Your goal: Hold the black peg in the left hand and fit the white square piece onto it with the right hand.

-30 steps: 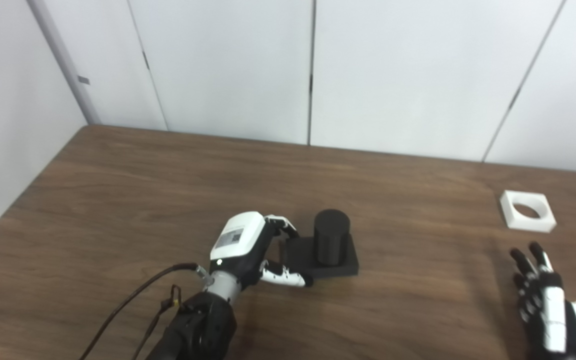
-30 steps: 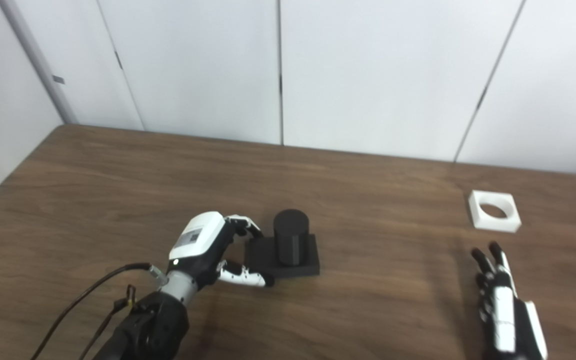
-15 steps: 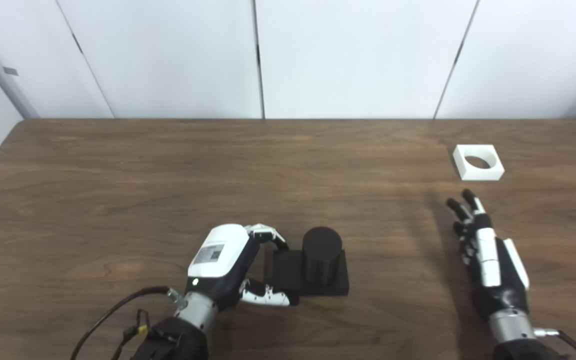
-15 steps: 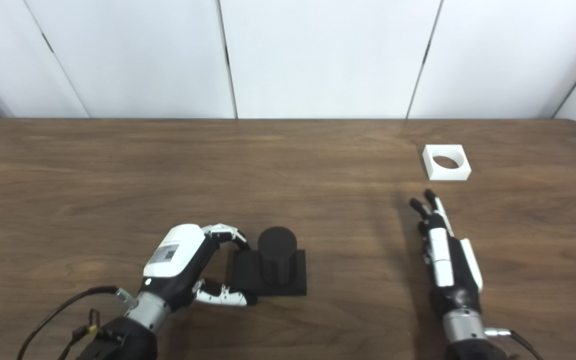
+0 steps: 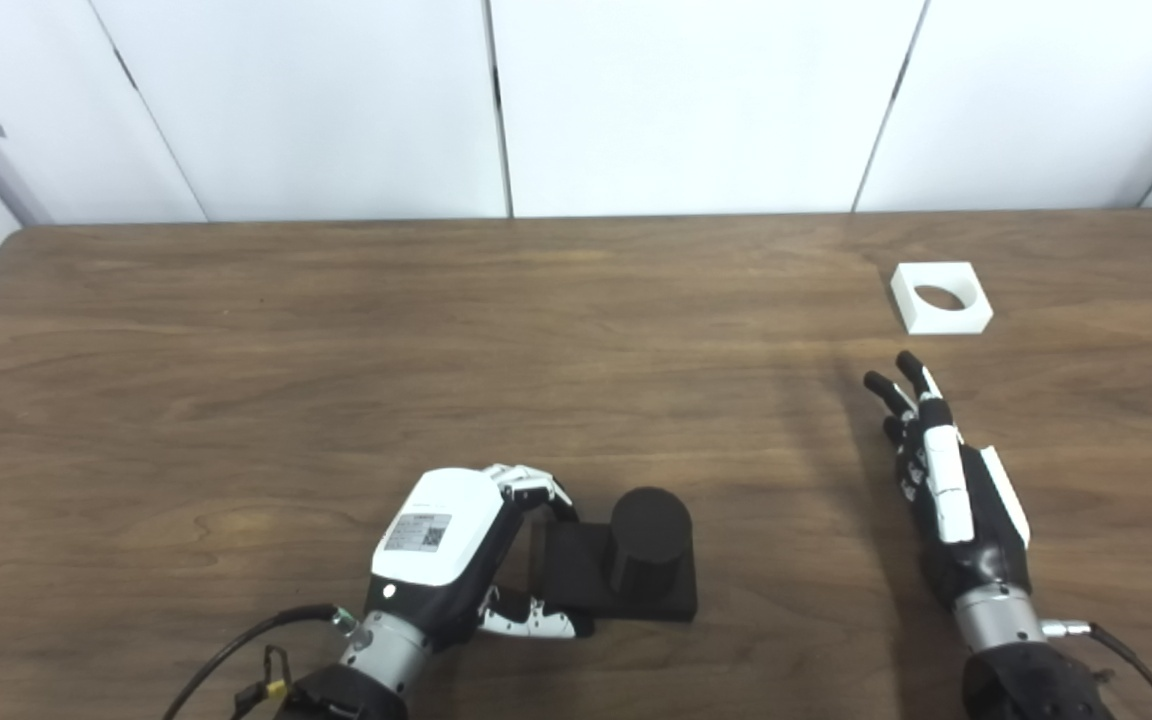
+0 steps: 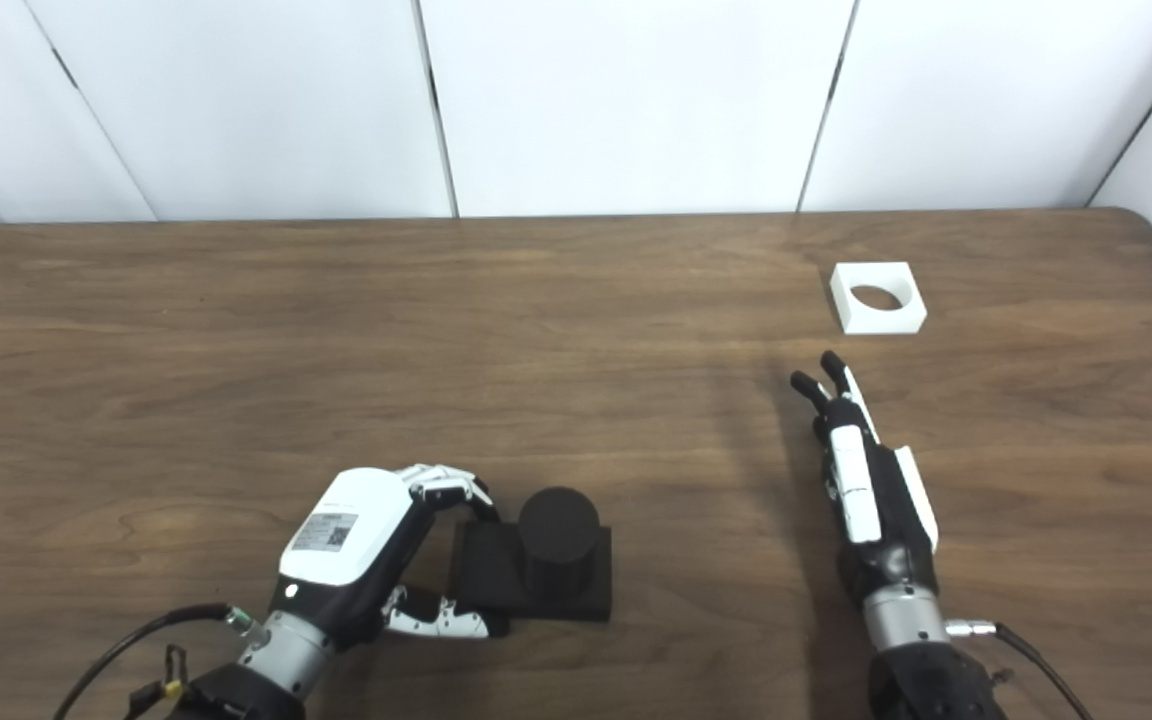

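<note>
My left hand (image 5: 441, 545) sits at the near edge of the table (image 5: 336, 330), fingers (image 5: 526, 483) curled around the far left corner of the black peg (image 5: 626, 565) base and thumb along its near left edge. Looks like a grip on the square base, though contact is hard to confirm from here. The peg cylinder stands upright and unobstructed on the right part of the base, which leaves the top free for the mating part. Peg is on the table, base flat, not lifted.

Going right: bare wood, then my right hand (image 5: 946, 480), holding nothing, fingers extended and slightly spread, pointing away and slightly toward the far left. It is edge-on to the camera, palm facing inward.

White square piece (image 5: 940, 297) lies flat beyond those fingertips, near the far right corner, round hole facing up, clearly apart from the hand. Hand is lined up roughly on it, so I judge the reach comes next. Piece is shallow, so pinching its outer sides seems best.
</note>
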Tool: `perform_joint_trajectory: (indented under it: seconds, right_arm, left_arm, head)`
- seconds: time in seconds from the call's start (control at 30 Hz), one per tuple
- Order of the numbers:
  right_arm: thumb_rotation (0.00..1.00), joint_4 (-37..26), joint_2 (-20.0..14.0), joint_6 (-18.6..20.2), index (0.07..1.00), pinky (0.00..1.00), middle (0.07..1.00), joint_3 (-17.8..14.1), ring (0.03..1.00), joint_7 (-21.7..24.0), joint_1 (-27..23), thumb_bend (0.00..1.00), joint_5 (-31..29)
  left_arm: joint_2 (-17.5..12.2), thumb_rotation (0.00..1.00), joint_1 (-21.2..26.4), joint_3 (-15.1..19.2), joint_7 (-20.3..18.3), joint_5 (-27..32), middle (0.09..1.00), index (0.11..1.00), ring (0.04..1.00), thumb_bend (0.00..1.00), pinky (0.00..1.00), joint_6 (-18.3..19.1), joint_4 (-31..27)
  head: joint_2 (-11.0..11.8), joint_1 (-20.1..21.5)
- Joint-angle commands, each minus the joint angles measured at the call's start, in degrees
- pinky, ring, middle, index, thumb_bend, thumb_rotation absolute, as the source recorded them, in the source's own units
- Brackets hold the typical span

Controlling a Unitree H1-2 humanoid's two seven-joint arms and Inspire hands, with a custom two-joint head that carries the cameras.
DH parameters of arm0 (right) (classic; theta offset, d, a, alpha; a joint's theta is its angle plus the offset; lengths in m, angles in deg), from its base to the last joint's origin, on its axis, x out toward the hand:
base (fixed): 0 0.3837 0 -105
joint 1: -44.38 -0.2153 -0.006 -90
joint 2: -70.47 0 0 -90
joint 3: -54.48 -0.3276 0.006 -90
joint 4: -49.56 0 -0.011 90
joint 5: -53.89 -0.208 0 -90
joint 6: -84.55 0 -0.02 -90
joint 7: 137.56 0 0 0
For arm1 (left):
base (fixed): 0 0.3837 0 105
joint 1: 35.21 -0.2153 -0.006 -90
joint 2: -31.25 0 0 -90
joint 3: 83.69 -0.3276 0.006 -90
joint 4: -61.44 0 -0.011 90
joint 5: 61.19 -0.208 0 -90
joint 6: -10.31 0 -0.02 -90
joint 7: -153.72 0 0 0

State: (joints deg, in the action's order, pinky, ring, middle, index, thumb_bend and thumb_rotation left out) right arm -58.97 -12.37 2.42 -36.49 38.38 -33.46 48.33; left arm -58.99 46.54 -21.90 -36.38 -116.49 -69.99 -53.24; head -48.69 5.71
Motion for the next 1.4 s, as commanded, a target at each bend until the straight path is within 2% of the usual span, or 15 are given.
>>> perform_joint_trajectory:
  seconds: [0.0,0.23,0.33,0.43,0.5,0.57,0.67,0.83,0.93,1.13,1.23,1.37]
  right_arm:
    - [1.00,-2.68,3.02,-0.04,0.978,1.00,0.909,-0.18,0.992,-0.51,-0.64,0.58,0.09]
    - [1.00,-2.83,2.93,0.78,0.970,1.00,0.906,0.27,0.992,-0.91,-0.83,0.60,0.64]
    - [0.94,-2.85,3.30,1.03,0.961,1.00,0.897,0.58,0.985,-1.28,-1.08,0.61,1.08]
    - [0.85,-4.13,3.97,2.43,0.945,1.00,0.887,0.70,0.985,-2.14,-1.41,0.63,1.39]
    - [0.77,-6.16,3.26,4.36,0.927,1.00,0.875,0.57,0.975,-2.72,-1.75,0.59,2.87]
    - [0.59,-8.17,2.26,6.51,0.910,1.00,0.880,-0.08,0.960,-2.69,-2.34,0.59,3.07]
    - [0.45,-9.86,-0.04,7.97,0.895,0.99,0.885,-0.68,0.935,-2.64,-3.29,0.63,6.26]
    - [0.36,-13.16,-3.84,12.66,0.914,1.00,0.903,-3.03,0.955,-0.82,-5.72,0.72,9.41]
    - [0.34,-14.13,-6.45,14.27,0.917,1.00,0.903,-3.81,0.958,0.56,-7.76,0.75,11.58]
    - [0.37,-13.97,-18.62,18.57,0.992,1.00,0.983,-1.92,0.999,8.37,-14.82,0.87,22.91]
    - [0.34,-12.15,-21.86,19.04,1.000,1.00,0.999,-1.56,1.000,12.68,-18.97,0.95,27.96]
    - [0.33,-9.67,-24.18,19.02,1.000,1.00,1.000,-0.52,1.000,19.65,-23.58,0.98,34.27]
  left_arm:
    - [0.51,0.04,-1.99,-1.17,-2.63,-1.67,0.742,0.486,0.765,0.51,0.69,-0.33,-0.43]
    - [2.66,0.04,-3.72,-0.71,-3.41,-4.93,0.743,0.485,0.781,0.52,0.72,0.93,-0.89]
    - [2.96,0.05,-3.89,-0.18,-4.86,-5.32,0.746,0.485,0.785,0.52,0.72,1.49,-1.51]
    - [2.75,0.05,-4.15,0.65,-6.82,-5.61,0.747,0.486,0.786,0.52,0.72,1.73,-2.42]
    - [2.78,0.05,-4.20,1.03,-8.61,-6.21,0.746,0.486,0.788,0.52,0.72,2.13,-3.07]
    - [2.96,0.05,-4.31,1.43,-9.66,-6.66,0.742,0.485,0.785,0.52,0.71,2.19,-3.42]
    - [3.21,0.05,-4.47,2.00,-10.56,-7.00,0.741,0.485,0.783,0.52,0.71,2.08,-3.66]
    - [3.27,0.04,-4.69,2.86,-10.61,-6.75,0.739,0.484,0.775,0.52,0.70,1.12,-3.45]
    - [3.12,0.05,-4.57,3.03,-11.34,-7.10,0.740,0.485,0.777,0.52,0.70,0.86,-3.46]
    - [2.73,0.05,-4.59,3.05,-10.65,-7.60,0.731,0.485,0.771,0.52,0.70,-0.16,-2.20]
    - [2.71,0.05,-4.71,3.13,-9.93,-7.74,0.727,0.485,0.769,0.52,0.70,-0.73,-1.46]
    - [2.89,0.05,-4.90,3.45,-9.27,-8.17,0.725,0.485,0.768,0.52,0.70,-1.41,-0.90]
  head:
    - [-0.05,0.06]
    - [0.39,1.53]
    - [0.86,2.71]
    - [2.11,4.91]
    - [2.76,5.91]
    - [3.28,6.54]
    - [4.07,6.90]
    - [5.42,8.00]
    - [5.96,8.81]
    - [8.89,11.45]
    - [9.76,11.99]
    - [10.97,13.00]
